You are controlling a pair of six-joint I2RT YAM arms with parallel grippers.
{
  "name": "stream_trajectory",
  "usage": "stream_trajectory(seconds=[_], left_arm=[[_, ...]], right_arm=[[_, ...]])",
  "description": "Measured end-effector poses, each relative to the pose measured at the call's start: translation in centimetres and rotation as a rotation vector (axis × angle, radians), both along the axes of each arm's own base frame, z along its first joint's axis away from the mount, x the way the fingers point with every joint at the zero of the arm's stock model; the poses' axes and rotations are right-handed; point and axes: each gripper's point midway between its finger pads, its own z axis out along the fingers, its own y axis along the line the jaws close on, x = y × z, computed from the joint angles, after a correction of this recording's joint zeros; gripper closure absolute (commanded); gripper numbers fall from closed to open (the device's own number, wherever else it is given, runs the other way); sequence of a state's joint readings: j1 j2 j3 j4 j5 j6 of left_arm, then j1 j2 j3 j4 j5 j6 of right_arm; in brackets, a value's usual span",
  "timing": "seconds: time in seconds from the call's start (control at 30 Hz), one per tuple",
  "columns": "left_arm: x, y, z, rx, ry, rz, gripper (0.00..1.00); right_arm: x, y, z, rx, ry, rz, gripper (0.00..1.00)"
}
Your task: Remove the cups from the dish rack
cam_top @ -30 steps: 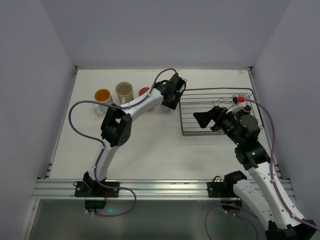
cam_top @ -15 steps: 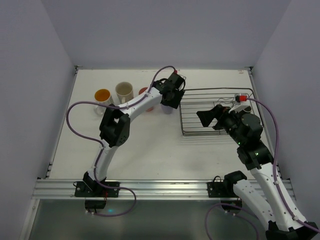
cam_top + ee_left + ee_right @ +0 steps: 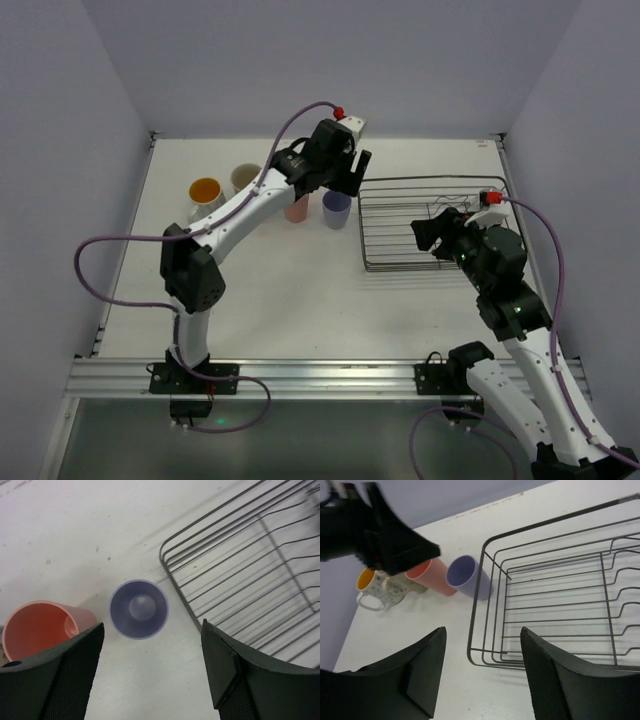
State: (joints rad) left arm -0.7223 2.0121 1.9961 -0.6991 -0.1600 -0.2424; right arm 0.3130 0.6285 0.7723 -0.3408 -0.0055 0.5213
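1. The lavender cup [image 3: 139, 609] stands upright on the tabletop [image 3: 75, 530], just beside the left edge of the dish rack [image 3: 240, 575], with the salmon cup [image 3: 42, 627] close on its other side.
2. Further left along the far edge of the tabletop stand the orange-inside cup [image 3: 205, 190] and the cream mug [image 3: 243, 177]; the left arm partly hides the mug.
3. The left gripper [image 3: 152, 630] hangs straight above the lavender cup with its jaws wide apart and nothing in them.
4. The right gripper [image 3: 482, 635] hovers over the dish rack, jaws apart and empty.
5. No cup shows in the part of the rack that is visible. The right arm covers some of it from above, so it cannot be told whether any cup is left.
6. Judged from their look, the cups are small, light, rigid and smooth-walled, so probably slippery. A firm pinch across the wall just under the rim, or one finger inside the mouth, seems the safest hold.
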Motion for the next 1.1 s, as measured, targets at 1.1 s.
stream_trajectory(seconds=[1.1], left_arm=[[-23.7,11.4,6.0,-0.419,-0.262,-0.352,0.06]], right_arm=[[6.7,-23.0,-11.8,-0.229,0.504,-0.798,0.33]])
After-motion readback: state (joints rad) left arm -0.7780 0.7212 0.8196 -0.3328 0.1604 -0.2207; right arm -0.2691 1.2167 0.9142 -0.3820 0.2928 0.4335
